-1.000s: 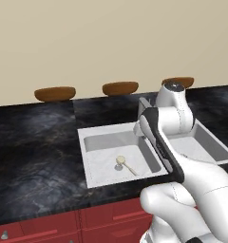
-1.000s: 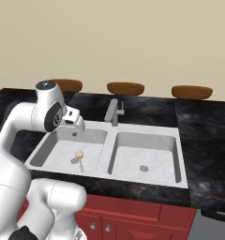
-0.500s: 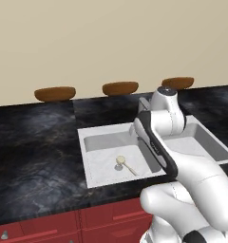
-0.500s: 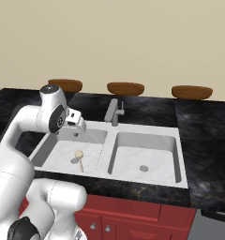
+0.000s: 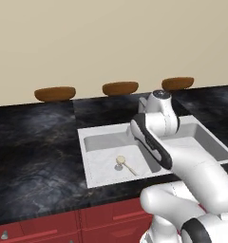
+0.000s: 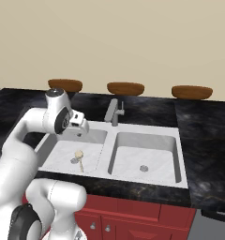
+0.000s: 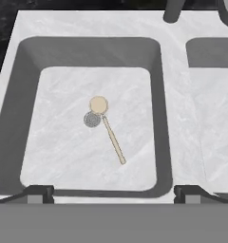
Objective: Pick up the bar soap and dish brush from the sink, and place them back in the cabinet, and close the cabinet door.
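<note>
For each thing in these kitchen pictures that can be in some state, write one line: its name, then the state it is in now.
Dish brush: lying flat on the floor of the sink's left basin, head beside the drain, not held.
Sink: both basins dry; no soap to be seen in them.
Faucet: off, no water running.
Hand: open, above the left basin, holding nothing.
Drawers: shut.

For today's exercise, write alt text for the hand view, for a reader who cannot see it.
A beige dish brush lies flat on the floor of the sink's left basin, its round head beside the grey drain. The open gripper hangs above the basin, holding nothing.
</note>
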Tool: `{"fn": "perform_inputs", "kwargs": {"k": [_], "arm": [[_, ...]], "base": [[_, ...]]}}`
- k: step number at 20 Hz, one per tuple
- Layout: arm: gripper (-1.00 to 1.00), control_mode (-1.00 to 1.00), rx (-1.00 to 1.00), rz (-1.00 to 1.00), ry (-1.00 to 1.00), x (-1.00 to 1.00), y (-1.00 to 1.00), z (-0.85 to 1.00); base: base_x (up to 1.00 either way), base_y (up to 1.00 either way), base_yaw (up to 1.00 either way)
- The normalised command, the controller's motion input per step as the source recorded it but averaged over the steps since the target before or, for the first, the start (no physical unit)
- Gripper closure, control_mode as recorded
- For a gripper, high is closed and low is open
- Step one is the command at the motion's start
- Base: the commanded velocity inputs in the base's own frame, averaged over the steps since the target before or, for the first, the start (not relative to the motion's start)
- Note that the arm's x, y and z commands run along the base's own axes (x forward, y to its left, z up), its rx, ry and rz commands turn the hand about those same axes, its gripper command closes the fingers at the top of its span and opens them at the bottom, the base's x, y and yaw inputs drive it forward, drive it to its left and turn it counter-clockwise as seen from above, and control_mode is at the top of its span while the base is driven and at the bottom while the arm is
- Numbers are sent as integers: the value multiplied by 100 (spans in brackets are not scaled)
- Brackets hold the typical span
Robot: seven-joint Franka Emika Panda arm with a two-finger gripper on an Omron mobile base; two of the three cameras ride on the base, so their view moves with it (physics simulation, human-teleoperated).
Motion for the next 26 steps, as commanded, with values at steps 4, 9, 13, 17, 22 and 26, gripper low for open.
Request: {"fn": "perform_inputs", "kwargs": {"k": [4, 9, 13, 17, 22, 26], "arm": [[-100, -100, 0, 0, 0, 14, 0, -31], [-100, -100, 0, 0, 0, 12, 0, -28], [-100, -100, 0, 0, 0, 3, 0, -24], [-100, -100, 0, 0, 0, 2, 0, -27], [-100, -100, 0, 0, 0, 5, 1, -24], [-100, -100, 0, 0, 0, 1, 9, -21]], "base": [[0, 0, 0], [0, 0, 0], [0, 0, 0], [0, 0, 0], [0, 0, 0], [0, 0, 0]]}}
